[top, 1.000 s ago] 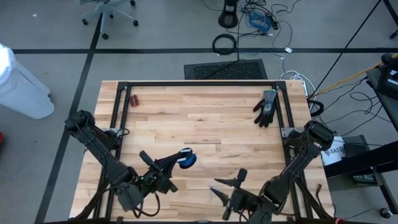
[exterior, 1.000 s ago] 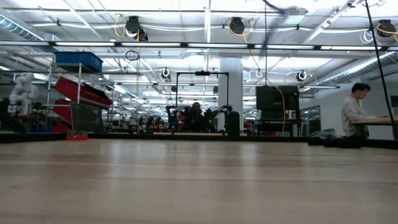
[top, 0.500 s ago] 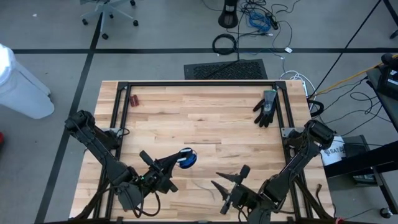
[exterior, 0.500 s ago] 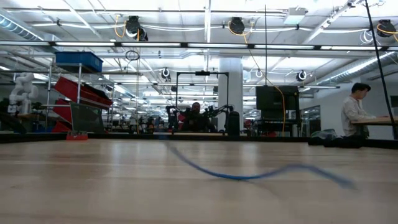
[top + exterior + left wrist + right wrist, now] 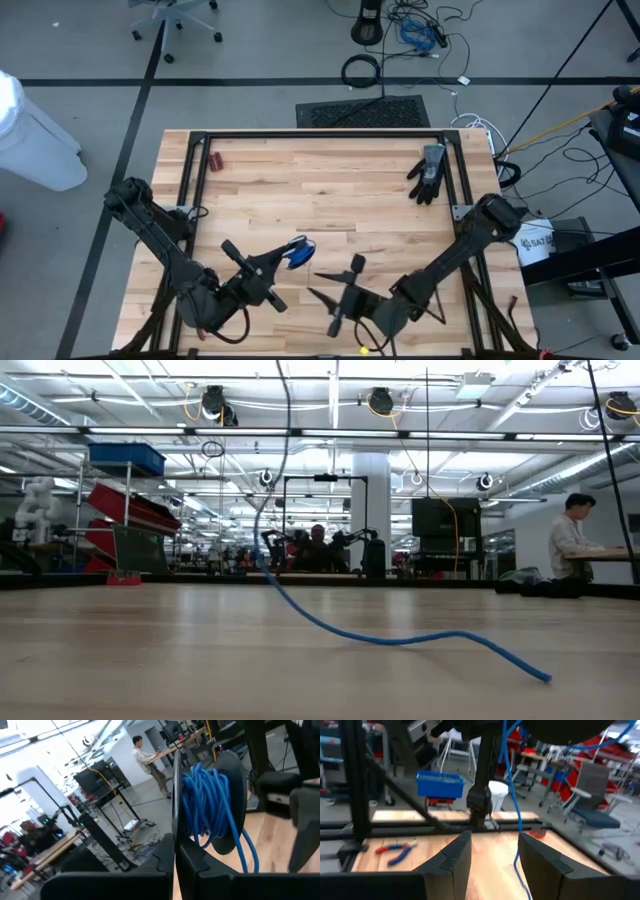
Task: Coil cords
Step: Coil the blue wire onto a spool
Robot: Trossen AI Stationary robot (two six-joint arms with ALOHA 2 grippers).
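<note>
The left hand (image 5: 272, 262) is clamped on the coiled blue cord (image 5: 297, 254); the right hand (image 5: 338, 296) hovers with fingers apart above the desk (image 5: 320, 190).

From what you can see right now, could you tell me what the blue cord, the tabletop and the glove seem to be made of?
Blue cord: apparently plastic-jacketed cable, smooth and limp, sagging in soft curves across the wood.
Tabletop: wood, pale butcher-block planks with visible seams and grain, matte finish.
Glove: dark, soft fabric or rubber-coated knit; its fingers lie floppy, but the exact material cannot be told.

Two dark jointed arms (matte black jaws)
</note>
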